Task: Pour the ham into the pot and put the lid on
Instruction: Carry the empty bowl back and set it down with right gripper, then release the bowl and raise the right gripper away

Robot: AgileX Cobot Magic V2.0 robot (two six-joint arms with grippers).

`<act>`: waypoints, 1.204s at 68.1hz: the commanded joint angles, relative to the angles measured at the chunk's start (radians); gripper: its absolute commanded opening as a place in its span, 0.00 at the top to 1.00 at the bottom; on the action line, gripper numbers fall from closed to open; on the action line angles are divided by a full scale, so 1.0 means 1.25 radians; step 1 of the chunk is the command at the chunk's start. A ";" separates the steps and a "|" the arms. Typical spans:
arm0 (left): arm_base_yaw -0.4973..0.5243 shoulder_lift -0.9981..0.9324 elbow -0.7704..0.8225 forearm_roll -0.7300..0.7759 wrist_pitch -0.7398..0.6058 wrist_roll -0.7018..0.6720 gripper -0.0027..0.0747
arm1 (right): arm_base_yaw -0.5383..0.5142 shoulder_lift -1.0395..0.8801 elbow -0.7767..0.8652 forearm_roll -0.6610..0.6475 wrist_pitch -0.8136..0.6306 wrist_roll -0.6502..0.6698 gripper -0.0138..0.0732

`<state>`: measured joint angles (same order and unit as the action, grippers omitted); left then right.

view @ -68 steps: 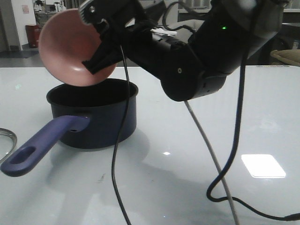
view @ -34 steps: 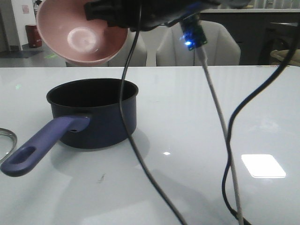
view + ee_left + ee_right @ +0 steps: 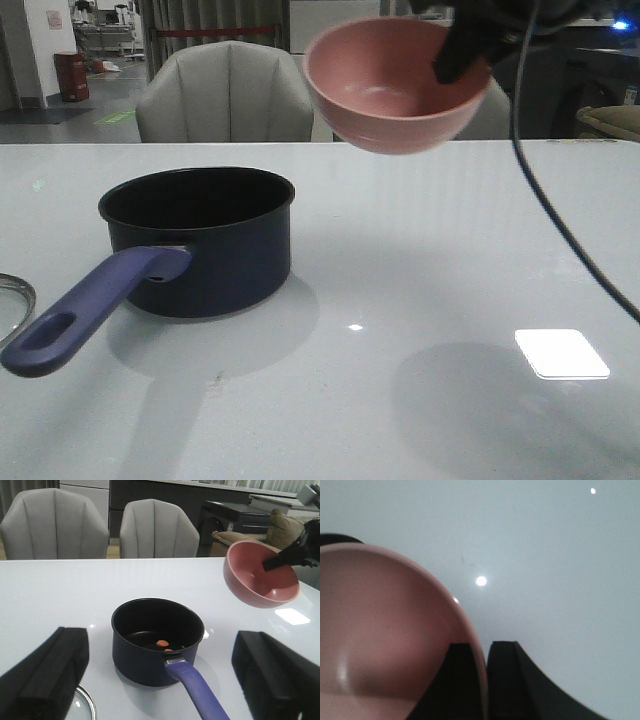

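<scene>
- Ham (image 3: 162, 643): we see two small orange pieces on the black floor of the pot, near the wall on the handle side (left wrist view); from the front the inside reads only as dark.
- Lid (image 3: 12, 300): far left of table in front view, only an arc of steel rim and glass in frame; also at the frame edge in left wrist view (image 3: 85, 705), just beside the pot. Knob not visible.
- Pot (image 3: 205, 245): dark navy, upright on the white table (image 3: 420, 260), left of centre; purple-blue handle (image 3: 85, 310) w/ slot points toward camera and left. Uncovered.
- Left gripper (image 3: 165, 680): fingers spread wide apart, nothing between them; pot sits beyond the gap.
- Pink bowl (image 3: 395, 85): held in the air, right of pot and higher than its rim, opening tilted toward camera; we see no contents.
- Right gripper (image 3: 486, 680): clamped on the bowl's rim, one finger inside, one outside (right wrist view).
</scene>
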<state>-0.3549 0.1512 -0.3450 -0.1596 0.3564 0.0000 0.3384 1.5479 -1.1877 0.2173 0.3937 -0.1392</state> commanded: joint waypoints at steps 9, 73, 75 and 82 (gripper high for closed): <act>-0.007 0.008 -0.022 -0.009 -0.063 0.000 0.17 | -0.110 -0.020 -0.019 0.037 0.115 -0.001 0.68; -0.007 0.008 -0.022 -0.009 -0.065 0.000 0.17 | -0.175 0.160 -0.044 0.009 0.194 -0.017 0.36; -0.007 0.008 -0.022 -0.009 -0.065 0.000 0.17 | -0.175 0.147 -0.045 0.004 0.193 -0.018 0.36; -0.007 0.008 -0.022 -0.009 -0.065 0.000 0.17 | -0.175 0.080 -0.045 -0.003 0.180 -0.019 0.36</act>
<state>-0.3549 0.1512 -0.3450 -0.1596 0.3547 0.0000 0.1209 1.7746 -1.2068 0.2288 0.6568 -0.1474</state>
